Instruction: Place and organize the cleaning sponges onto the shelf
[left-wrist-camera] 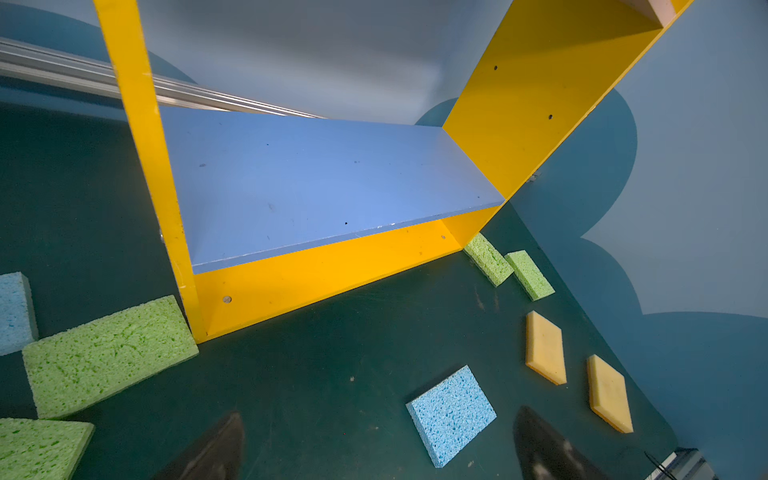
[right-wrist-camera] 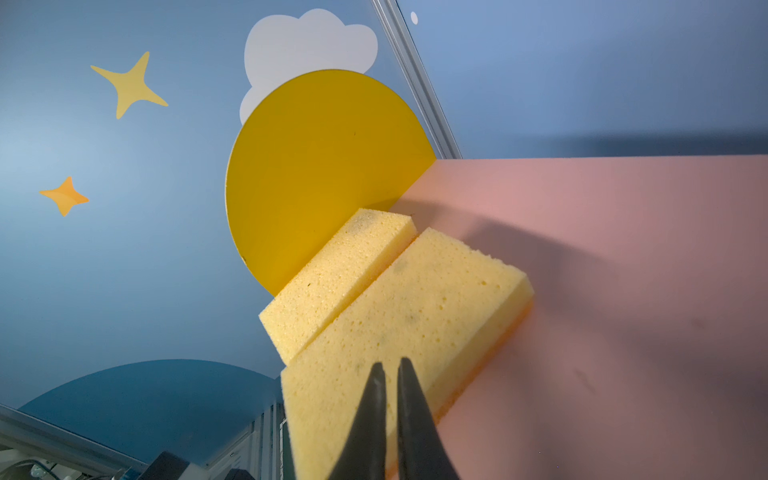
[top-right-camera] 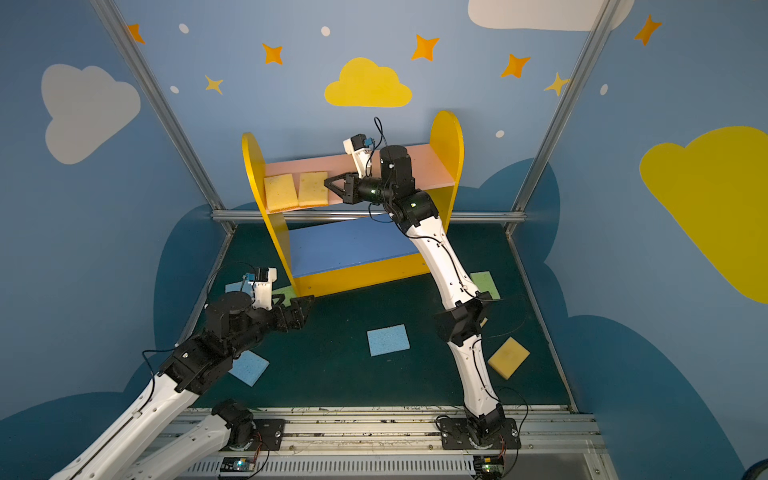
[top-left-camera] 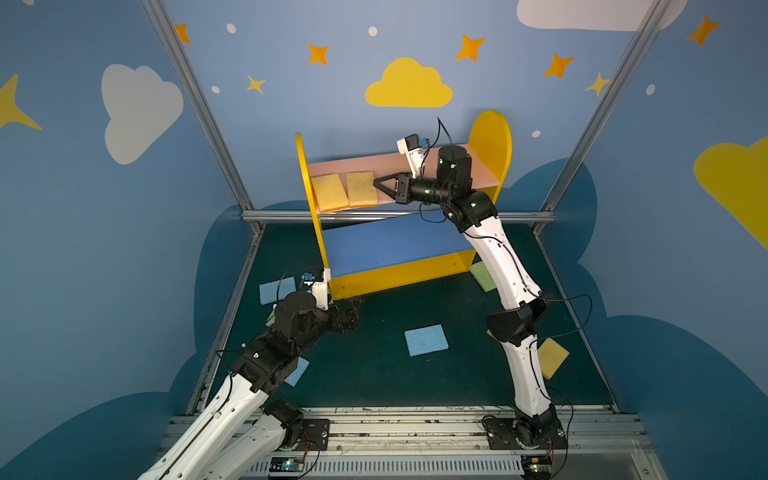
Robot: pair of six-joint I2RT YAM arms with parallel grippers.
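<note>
The shelf (top-left-camera: 490,133) stands at the back of the green floor. Two yellow sponges (top-left-camera: 329,192) (top-left-camera: 362,189) lie side by side at the left end of its pink board (right-wrist-camera: 623,291). My right gripper (top-left-camera: 376,183) (right-wrist-camera: 390,363) is shut, empty, its tips at the right-hand sponge (right-wrist-camera: 407,316). The blue board (left-wrist-camera: 316,183) is bare. My left gripper (top-left-camera: 351,316) (left-wrist-camera: 380,415) hangs open and empty over the floor by the shelf's front left corner. Loose on the floor are a blue sponge (top-left-camera: 426,340) (left-wrist-camera: 451,415), green sponges (left-wrist-camera: 108,353) (left-wrist-camera: 488,259) and yellow sponges (left-wrist-camera: 545,347) (top-left-camera: 552,357).
More blue sponges lie left of the shelf (top-left-camera: 277,291) and under the left arm (top-right-camera: 249,368). A metal frame rail (top-left-camera: 395,216) runs behind the shelf. Painted walls close in three sides, and the arms' base rail (top-left-camera: 395,428) crosses the front.
</note>
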